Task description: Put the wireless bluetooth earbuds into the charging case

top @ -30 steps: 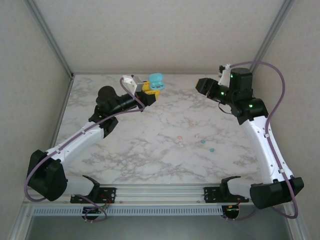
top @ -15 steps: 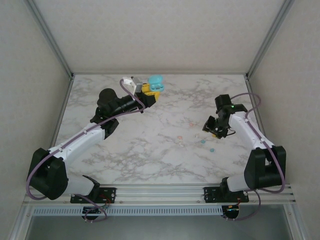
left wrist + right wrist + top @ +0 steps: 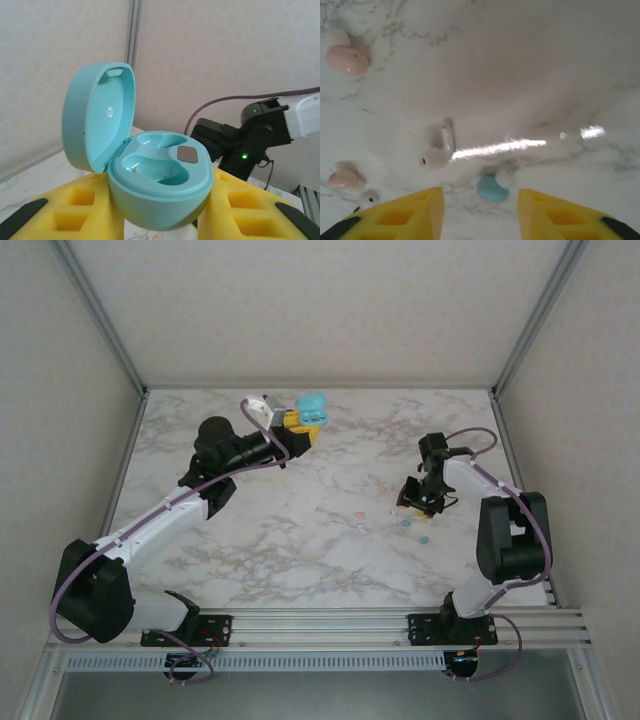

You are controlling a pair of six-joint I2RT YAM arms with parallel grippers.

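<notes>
The left gripper (image 3: 160,220) clamps the case (image 3: 157,175) lid-up, sockets exposed; the right gripper (image 3: 480,210), jaws parted, hovers low, aimed at the teal bud (image 3: 492,189).

Right arm (image 3: 500,530): a second ago raised high over the far right of the marble table (image 3: 250,540); since then swung down and toward the near side. Half a second ago it was already low, then edged slightly left. Right gripper (image 3: 410,500) now sits low over the scattered earbuds (image 3: 406,523), with a pale teal earbud (image 3: 492,188) just ahead of its parted fingers (image 3: 405,212).
</notes>
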